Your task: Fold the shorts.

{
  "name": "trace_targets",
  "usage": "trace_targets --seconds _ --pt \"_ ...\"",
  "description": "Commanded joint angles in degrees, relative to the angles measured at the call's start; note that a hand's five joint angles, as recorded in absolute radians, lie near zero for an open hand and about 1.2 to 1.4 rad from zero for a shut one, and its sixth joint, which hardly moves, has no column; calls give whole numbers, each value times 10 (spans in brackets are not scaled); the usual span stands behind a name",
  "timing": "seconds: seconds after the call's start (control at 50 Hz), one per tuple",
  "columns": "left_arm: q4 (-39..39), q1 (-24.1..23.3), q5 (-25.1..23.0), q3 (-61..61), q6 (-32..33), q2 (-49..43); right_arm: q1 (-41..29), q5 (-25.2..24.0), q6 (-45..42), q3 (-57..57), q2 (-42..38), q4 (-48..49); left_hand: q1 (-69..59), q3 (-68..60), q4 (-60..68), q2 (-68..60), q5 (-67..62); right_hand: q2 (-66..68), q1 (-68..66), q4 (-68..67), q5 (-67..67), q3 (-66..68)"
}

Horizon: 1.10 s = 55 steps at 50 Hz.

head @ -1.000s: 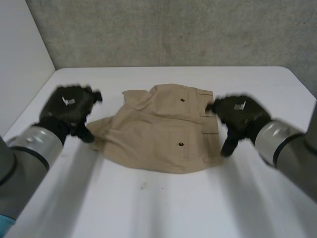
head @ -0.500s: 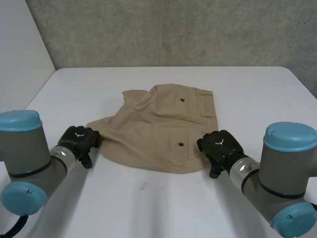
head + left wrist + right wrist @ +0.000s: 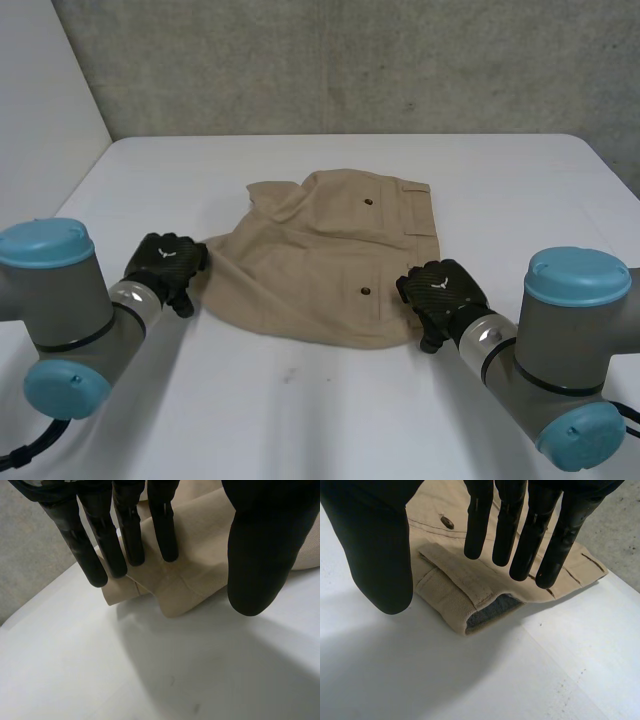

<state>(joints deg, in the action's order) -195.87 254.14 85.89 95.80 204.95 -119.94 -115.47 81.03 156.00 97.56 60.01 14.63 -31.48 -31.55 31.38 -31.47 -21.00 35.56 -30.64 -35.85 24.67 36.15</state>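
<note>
Two near corners of shorts (image 3: 320, 260) lined up for pinching: left robot hand (image 3: 165, 268) open over hem (image 3: 172, 597), right robot hand (image 3: 440, 292) open over waistband (image 3: 447, 587).

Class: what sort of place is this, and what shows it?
Probably a robotics lab: a bare white table, a plain grey wall, and tan shorts laid between the left arm and right arm.

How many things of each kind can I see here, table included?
Tan shorts: 1
Black robot hands: 2 (left hand, right hand)
White table: 1
Total: 4
</note>
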Motion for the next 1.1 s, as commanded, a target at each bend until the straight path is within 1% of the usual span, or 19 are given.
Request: trace_targets --seconds 0.02,0.18,0.26,0.32,0.4,0.42,0.44,0.5,0.52,0.54,0.76,0.84,0.86,0.92,0.94,1.0,1.02,1.08,1.1 --pt "-10 -2 -11 -10 6 -19 -1 0 0 -1 -1 0 6 7 -5 6 1 63 -112 -60 72 57" --pt "-19 -3 -11 -31 50 -40 0 0 0 -4 -10 0 -4 -4 5 -4 -9 65 -114 -62 74 59" --pt "-25 -6 -11 -43 61 -48 0 0 0 -11 -21 0 -33 -32 34 -33 -38 75 -124 -72 84 69" --pt "-25 -7 -11 -52 61 -57 0 0 0 -14 -25 0 -98 -98 99 -98 -103 105 -154 -102 114 99" --pt "-25 -9 -11 -61 62 -61 0 -1 -1 -18 -28 0 -203 -202 204 -203 -207 256 -305 -253 265 250" --pt "-25 -11 -11 -62 62 -61 1 -1 -1 -19 -26 0 -231 -230 232 -231 -236 370 -419 -367 379 364" --pt "-25 -14 -11 -62 62 -61 2 -1 0 -19 -25 0 -296 -296 297 -296 -301 436 -485 -433 445 430" --pt "-25 -15 -11 -66 62 -61 5 -1 0 -20 -18 0 -369 -368 370 -369 -374 444 -494 -441 453 438" --pt "-25 -16 -11 -69 62 -61 5 -1 0 -21 -17 0 -466 -465 467 -466 -471 444 -494 -441 453 438" --pt "-25 -16 -11 -69 62 -61 5 -1 1 -22 -14 0 -485 -484 486 -485 -490 444 -494 -441 453 438" --pt "-25 -26 -3 -76 62 -43 1 3 2 -60 22 -16 -485 -484 486 -485 -490 444 -494 -441 453 438" --pt "-21 -29 -2 -64 55 33 1 3 2 -84 61 -43 -485 -484 486 -485 -490 444 -494 -441 453 438" --pt "-19 -27 -2 -57 51 72 1 3 3 -99 81 -58 -485 -484 486 -485 -490 444 -494 -441 453 438" --pt "-19 -27 -2 -47 42 137 1 3 3 -125 115 -87 -485 -484 486 -485 -490 444 -494 -441 453 438" --pt "-21 -27 -2 -44 26 182 1 3 3 -144 137 -109 -485 -484 486 -485 -490 444 -494 -441 453 438" --pt "-19 -25 -1 -44 -12 249 1 3 7 -193 180 -153 -485 -484 486 -485 -490 444 -494 -441 453 438" --pt "-18 -23 -2 -49 -40 292 2 3 7 -206 191 -163 -485 -484 486 -485 -490 444 -494 -441 453 438" --pt "-16 -22 -4 -55 -74 355 1 3 9 -259 231 -196 -485 -484 486 -485 -490 444 -494 -441 453 438" --pt "-15 -20 -4 -62 -88 392 0 3 10 -273 239 -202 -485 -484 486 -485 -490 444 -494 -441 453 438"
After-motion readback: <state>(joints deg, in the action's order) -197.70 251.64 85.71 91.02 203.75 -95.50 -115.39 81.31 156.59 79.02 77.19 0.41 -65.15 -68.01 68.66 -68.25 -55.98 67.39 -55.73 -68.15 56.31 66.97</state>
